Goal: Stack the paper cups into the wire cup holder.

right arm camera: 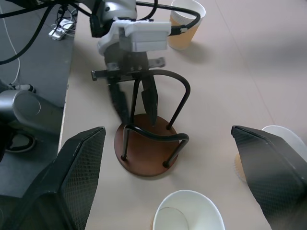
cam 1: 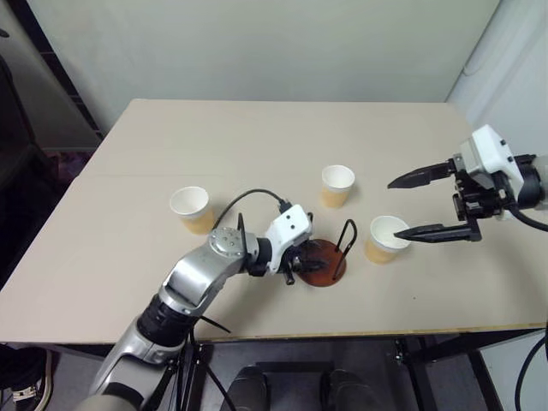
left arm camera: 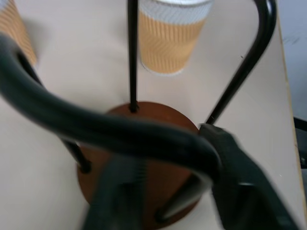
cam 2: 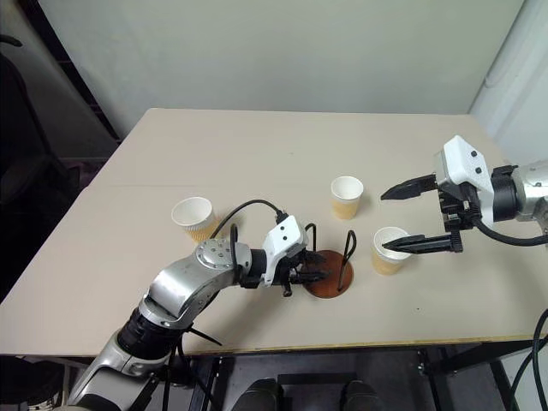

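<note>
Beige tabletop [cam 1: 257,145] before you: wire cup holder [cam 1: 327,257] at lower centre, three paper cups standing apart around it.

Your left gripper [right arm camera: 136,98] sits at the holder's near wire loop, fingers parted astride the wire, clamping nothing. Your right gripper [cam 1: 417,205] hangs at centre right, jaws spread wide and empty, lower finger over the rim of the right cup [cam 1: 385,239]. Another cup [cam 1: 337,186] stands just above centre, the third cup [cam 1: 192,209] at centre left.
</note>
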Robot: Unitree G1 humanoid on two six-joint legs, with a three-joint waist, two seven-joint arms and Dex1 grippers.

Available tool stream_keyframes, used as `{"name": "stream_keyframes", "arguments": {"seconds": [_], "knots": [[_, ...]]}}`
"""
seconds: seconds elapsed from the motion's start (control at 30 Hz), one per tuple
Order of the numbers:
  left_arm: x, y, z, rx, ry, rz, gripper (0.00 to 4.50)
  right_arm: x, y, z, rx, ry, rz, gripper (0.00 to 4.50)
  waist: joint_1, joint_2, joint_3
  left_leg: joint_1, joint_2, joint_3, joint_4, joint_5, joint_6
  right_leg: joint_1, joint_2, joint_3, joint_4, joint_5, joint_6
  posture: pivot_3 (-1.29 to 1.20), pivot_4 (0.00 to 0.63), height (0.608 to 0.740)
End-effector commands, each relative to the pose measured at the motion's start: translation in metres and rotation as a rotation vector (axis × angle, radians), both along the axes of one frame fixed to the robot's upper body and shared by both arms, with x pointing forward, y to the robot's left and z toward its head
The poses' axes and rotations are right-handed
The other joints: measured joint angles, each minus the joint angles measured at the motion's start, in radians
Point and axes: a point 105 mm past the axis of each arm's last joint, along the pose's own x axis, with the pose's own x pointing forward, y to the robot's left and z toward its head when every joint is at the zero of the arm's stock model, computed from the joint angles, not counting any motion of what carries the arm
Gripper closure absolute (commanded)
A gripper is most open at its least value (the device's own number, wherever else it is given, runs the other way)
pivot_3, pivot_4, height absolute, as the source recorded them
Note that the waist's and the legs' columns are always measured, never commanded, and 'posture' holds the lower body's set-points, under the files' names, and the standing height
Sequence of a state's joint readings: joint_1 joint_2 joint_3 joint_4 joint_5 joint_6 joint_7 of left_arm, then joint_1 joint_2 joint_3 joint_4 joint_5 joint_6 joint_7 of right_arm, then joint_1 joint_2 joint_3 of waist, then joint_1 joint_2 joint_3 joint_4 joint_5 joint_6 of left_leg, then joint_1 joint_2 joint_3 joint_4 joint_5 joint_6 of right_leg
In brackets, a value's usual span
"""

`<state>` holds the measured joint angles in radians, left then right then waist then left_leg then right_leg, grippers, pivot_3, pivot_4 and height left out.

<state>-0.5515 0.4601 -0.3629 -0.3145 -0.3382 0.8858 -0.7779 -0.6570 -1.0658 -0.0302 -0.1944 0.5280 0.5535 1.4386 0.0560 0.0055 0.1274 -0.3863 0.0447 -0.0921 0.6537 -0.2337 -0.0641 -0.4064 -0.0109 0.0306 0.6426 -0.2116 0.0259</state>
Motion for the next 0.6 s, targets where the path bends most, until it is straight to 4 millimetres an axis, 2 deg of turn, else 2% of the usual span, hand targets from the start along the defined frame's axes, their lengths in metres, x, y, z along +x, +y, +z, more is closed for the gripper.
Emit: {"name": "stream_keyframes", "arguments": {"seconds": [0.03,0.07,0.13,0.23,0.37,0.53,0.6], "knots": [[-0.006,0.0,0.01,-0.009,-0.055,-0.017,1.05,0.001,-0.002,-0.001,-0.03,-0.016,-0.012,0.12,0.0,0.0,0.0,0.0,0.0,0.0,0.001,-0.001,0.0,-0.001,0.0,0.0,0.0,0.0,0.0,0.0,0.15,0.74],[-0.007,0.002,0.009,-0.003,-0.064,-0.022,0.7,0.002,-0.004,-0.005,-0.051,-0.006,-0.019,0.12,0.0,0.0,0.0,0.0,0.0,0.0,0.002,-0.002,0.001,-0.001,0.0,0.0,0.0,0.0,0.0,0.0,0.15,0.74],[-0.013,0.008,0.009,0.002,-0.081,-0.045,0.7,0.004,-0.008,-0.018,-0.107,0.024,-0.029,0.12,-0.001,0.0,0.0,0.0,0.0,0.001,0.003,-0.007,0.007,-0.001,0.0,0.001,0.0,-0.001,0.0,0.0,0.15,0.74],[-0.016,0.021,0.014,-0.033,-0.089,-0.014,0.7,0.008,-0.014,-0.041,-0.183,0.063,-0.042,0.12,-0.001,0.0,0.0,0.0,0.0,0.001,0.004,-0.009,0.007,-0.001,0.0,0.001,0.0,-0.003,0.0,0.0,0.15,0.74],[-0.021,0.042,0.014,-0.032,-0.09,0.039,0.7,0.012,-0.016,-0.056,-0.233,0.086,-0.042,0.12,-0.005,0.0,0.0,-0.001,0.001,0.001,0.005,-0.01,0.008,-0.003,0.0,0.001,0.001,-0.003,0.001,0.0,0.15,0.74],[-0.027,0.077,0.031,-0.059,-0.132,0.126,0.7,0.015,-0.015,-0.079,-0.313,0.119,-0.034,0.12,-0.01,0.0,0.0,0.0,0.002,0.0,0.005,-0.014,0.014,-0.003,0.001,0.002,0.001,-0.003,0.0,0.0,0.15,0.74],[-0.024,0.09,0.045,-0.118,-0.149,0.166,0.67,0.017,-0.015,-0.086,-0.335,0.123,-0.034,0.5,-0.01,0.0,0.0,0.001,0.002,0.0,0.005,-0.014,0.014,-0.003,0.001,0.002,0.001,-0.003,-0.001,0.0,0.15,0.74]]}}
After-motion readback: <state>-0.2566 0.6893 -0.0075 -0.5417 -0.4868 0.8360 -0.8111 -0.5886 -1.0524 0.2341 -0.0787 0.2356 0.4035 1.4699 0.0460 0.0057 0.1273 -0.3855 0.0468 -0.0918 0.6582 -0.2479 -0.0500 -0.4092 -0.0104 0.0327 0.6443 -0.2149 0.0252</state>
